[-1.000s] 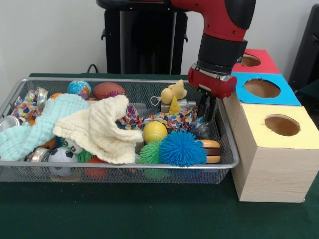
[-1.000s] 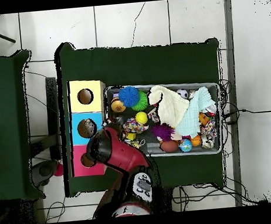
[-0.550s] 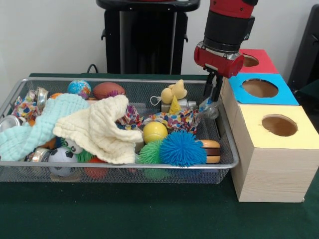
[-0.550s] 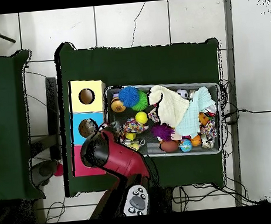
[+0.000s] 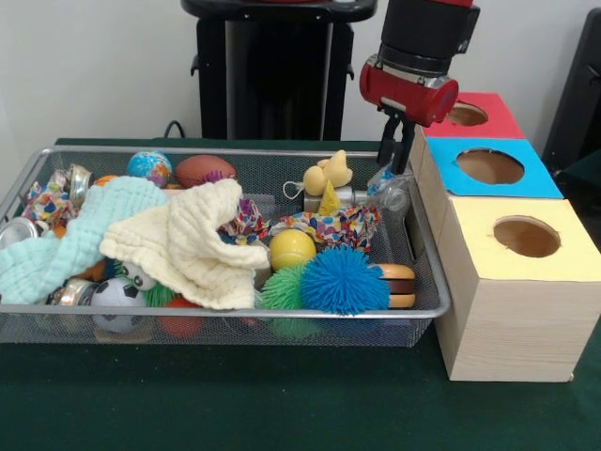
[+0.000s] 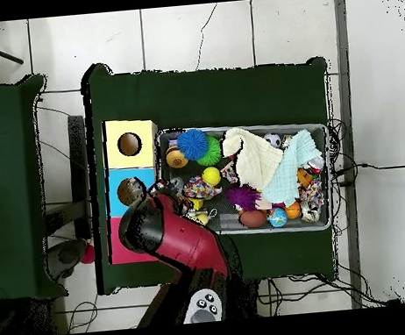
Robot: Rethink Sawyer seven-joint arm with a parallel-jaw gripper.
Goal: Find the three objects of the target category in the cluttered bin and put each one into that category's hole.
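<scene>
My gripper [image 5: 391,169] hangs over the right end of the mesh bin [image 5: 225,311], beside the blue-topped box. It is shut on a small crumpled clear and silvery object [image 5: 393,194], which hangs clear of the clutter at about rim height. Three boxes with round holes stand right of the bin: red [image 5: 467,114], blue [image 5: 489,166] and yellow [image 5: 528,237]. In the overhead view the arm [image 6: 163,231] hides the gripper and covers part of the red box [image 6: 121,250], next to the blue hole [image 6: 131,191].
The bin holds a blue spiky ball [image 5: 343,279], a green spiky ball [image 5: 283,287], a yellow ball [image 5: 292,248], a cream cloth [image 5: 192,240], a light blue cloth [image 5: 70,240], a yellow duck toy [image 5: 327,174], a brown football [image 5: 204,169] and crushed cans [image 5: 21,230].
The gripper has risen from the bin floor with the crumpled object in it.
</scene>
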